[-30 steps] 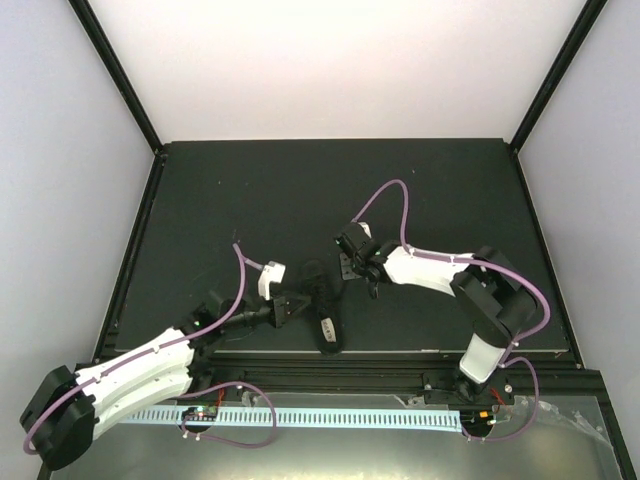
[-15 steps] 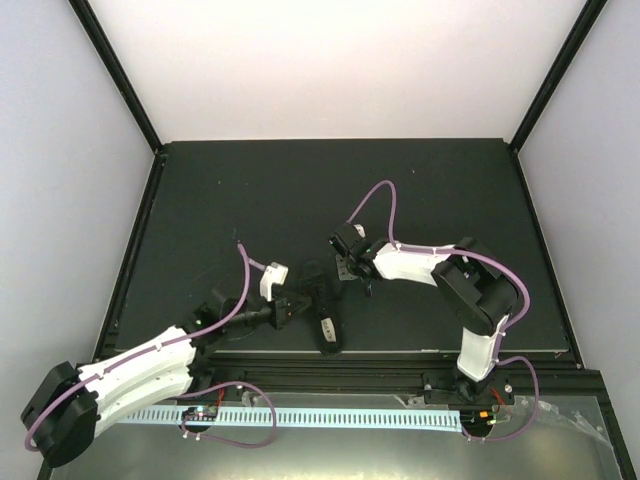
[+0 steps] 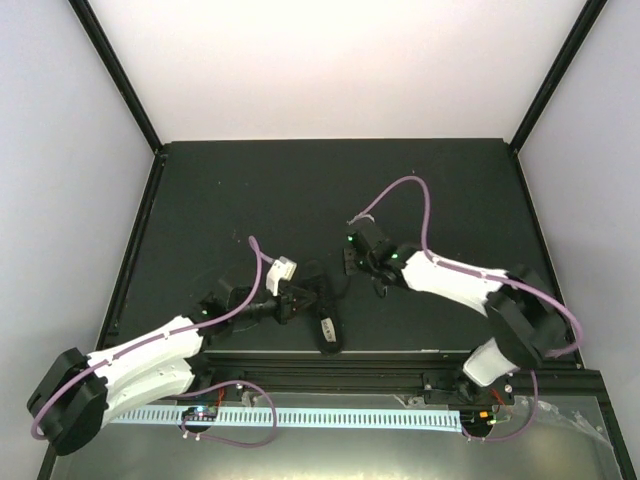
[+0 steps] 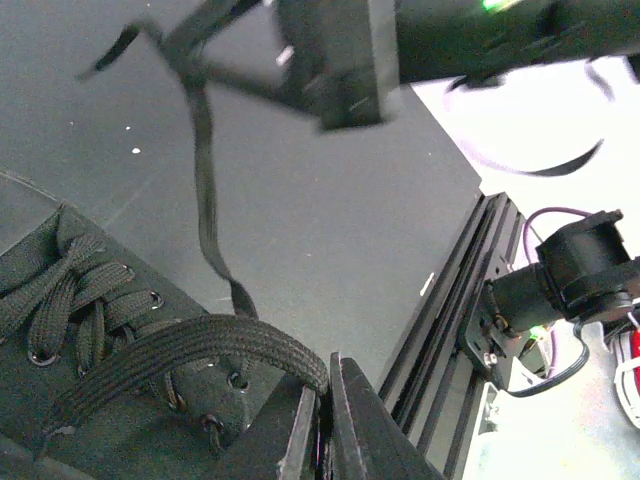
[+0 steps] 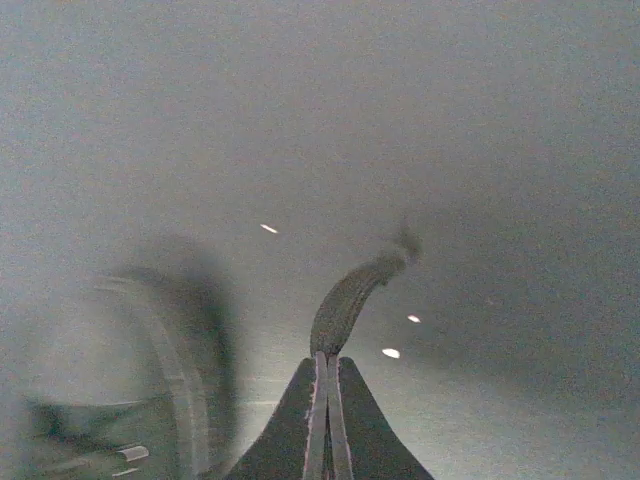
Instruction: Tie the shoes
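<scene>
Dark bench (image 3: 250, 200), pale walls on three sides. Black shoe (image 3: 326, 322) lies nr the front edge, approx mid-bench, between the two arms, w/ its long axis running front to back. From above, a small pale patch shows on it.

Left claw (image 3: 297, 301) is right up against the shoe's left side. Its jaws are pinched together on a thick braided lace loop (image 4: 200, 345) that arches over the eyelets (image 4: 42, 355). Left wrist view shows the fingertips closed w/ the loop's end caught between them.

Right claw (image 3: 376, 284) sits just right of the shoe, apart from it. Its jaws are closed all the way on a thin lace strand (image 5: 350, 295), w/ a short bit of the end poking up past the fingertips. In the left wrist view that strand runs from the shoe's lacing up to the right claw. Right wrist view is blurred, so can't tell any finer detail there.
</scene>
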You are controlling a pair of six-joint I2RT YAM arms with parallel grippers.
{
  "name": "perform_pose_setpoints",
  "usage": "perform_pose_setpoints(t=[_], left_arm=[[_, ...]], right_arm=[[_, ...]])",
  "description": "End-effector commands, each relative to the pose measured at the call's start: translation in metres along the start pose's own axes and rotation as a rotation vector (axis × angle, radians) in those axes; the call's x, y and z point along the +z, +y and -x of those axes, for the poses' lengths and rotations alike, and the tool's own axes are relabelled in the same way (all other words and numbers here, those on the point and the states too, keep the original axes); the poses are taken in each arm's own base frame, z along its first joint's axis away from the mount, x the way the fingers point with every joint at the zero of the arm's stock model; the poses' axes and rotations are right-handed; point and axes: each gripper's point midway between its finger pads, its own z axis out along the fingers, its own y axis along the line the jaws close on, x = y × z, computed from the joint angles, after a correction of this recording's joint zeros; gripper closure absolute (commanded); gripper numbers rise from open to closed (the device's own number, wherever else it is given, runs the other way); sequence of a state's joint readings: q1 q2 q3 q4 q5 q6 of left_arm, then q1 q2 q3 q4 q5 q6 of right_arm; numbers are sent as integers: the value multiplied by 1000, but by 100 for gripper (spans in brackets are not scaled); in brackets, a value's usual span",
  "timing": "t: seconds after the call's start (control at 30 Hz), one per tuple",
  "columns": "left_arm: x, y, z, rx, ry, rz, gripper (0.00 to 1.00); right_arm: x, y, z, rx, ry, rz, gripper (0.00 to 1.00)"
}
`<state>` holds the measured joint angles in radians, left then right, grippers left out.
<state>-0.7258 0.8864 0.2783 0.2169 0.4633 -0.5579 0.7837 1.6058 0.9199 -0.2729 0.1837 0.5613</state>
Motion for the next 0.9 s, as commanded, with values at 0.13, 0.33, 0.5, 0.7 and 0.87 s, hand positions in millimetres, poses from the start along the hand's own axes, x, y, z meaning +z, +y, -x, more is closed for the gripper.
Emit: perform_pose_setpoints(t=[0.13, 0.33, 0.5, 0.7, 0.87], left_arm=[[13, -17, 19, 85, 36, -96, 93], [20, -18, 20, 107, 75, -109, 90], [22, -10, 24, 101, 66, -75, 86], [26, -7, 27, 91, 69, -66, 81], [31, -4, 30, 82, 72, -61, 78]], right_arm=[[-95, 56, 57, -70, -222, 361, 98], [-124, 82, 66, -111, -258, 520, 99], [-133, 91, 67, -117, -264, 577, 98], [-139, 94, 66, -114, -263, 610, 98], [-142, 97, 66, -111, -262, 628, 98]])
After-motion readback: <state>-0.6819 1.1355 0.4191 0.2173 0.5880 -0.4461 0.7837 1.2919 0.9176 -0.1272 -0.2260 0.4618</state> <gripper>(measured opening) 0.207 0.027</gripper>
